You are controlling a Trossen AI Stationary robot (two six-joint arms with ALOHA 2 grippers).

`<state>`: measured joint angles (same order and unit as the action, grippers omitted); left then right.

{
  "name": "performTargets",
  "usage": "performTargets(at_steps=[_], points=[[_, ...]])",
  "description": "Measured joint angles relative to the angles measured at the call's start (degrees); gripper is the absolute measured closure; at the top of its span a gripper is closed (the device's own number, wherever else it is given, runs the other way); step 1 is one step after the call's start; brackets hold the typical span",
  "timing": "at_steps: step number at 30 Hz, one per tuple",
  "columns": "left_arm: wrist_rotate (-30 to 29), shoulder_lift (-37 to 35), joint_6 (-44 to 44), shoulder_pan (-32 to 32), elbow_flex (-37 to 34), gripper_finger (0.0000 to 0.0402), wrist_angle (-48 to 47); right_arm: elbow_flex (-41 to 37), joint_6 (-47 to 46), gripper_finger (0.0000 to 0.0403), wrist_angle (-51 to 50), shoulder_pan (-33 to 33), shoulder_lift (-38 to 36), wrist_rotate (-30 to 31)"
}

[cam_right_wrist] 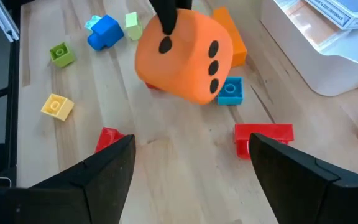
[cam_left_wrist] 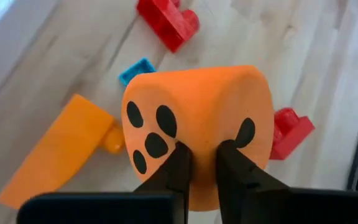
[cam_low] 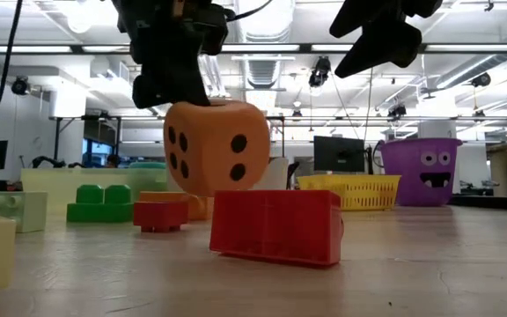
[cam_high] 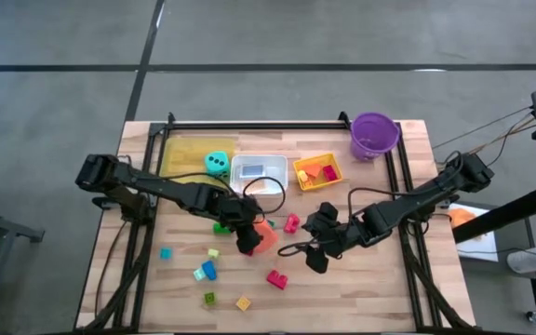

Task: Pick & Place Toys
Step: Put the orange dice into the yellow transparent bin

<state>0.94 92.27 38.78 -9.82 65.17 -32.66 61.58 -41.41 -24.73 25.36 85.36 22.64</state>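
Left jaws (cam_left_wrist: 201, 163): mine, pinched shut on a fold of the orange die (cam_left_wrist: 197, 118), near the middle of the surface (cam_high: 380, 288).
Orange die: hanging from my left jaws; the low view shows it raised above the surface, behind a red block (cam_low: 275, 227).
Right jaws (cam_right_wrist: 191, 165): mine, spread wide and gripping nothing, hovering just beside the die.
Beneath the die: an orange block (cam_left_wrist: 58, 152), a small blue block (cam_right_wrist: 230, 91) and red blocks lie on the surface.
Teal die (cam_high: 217, 164): on the yellow tray (cam_high: 182, 152) at the far side.
Loose blocks: blue (cam_right_wrist: 104, 32), green (cam_right_wrist: 61, 53) and yellow (cam_right_wrist: 56, 106) pieces scattered on the near left of the surface.
White tray (cam_high: 259, 170): beside the teal die.
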Motion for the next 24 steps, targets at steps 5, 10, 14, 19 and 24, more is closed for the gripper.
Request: performTargets(at_steps=[5, 10, 14, 19, 24], points=[[2.0, 3.3, -0.1, -0.4, 0.1, 0.0400, -0.1, 0.0, 0.0, 0.0094, 0.0, 0.0, 0.0, 0.0], [3.5, 5.3, -1.1, -1.1, 0.3, 0.0400, 2.6, 0.0, 0.0, 0.0094, 0.0, 0.0, 0.0, -0.1], [4.0, 5.5, -1.5, -1.4, 0.3, 0.0400, 3.5, 0.0, 0.0, 0.0094, 0.0, 0.0, 0.0, -0.1], [4.1, 5.5, -1.5, -3.2, 0.3, 0.0401, 4.7, 0.0, 0.0, 0.0094, 0.0, 0.3, 0.0, -0.1], [-1.1, 5.5, -1.3, -5.8, 0.3, 0.0350, 5.2, 0.0, -0.2, 0.0094, 0.0, 0.4, 0.0, -0.1]])
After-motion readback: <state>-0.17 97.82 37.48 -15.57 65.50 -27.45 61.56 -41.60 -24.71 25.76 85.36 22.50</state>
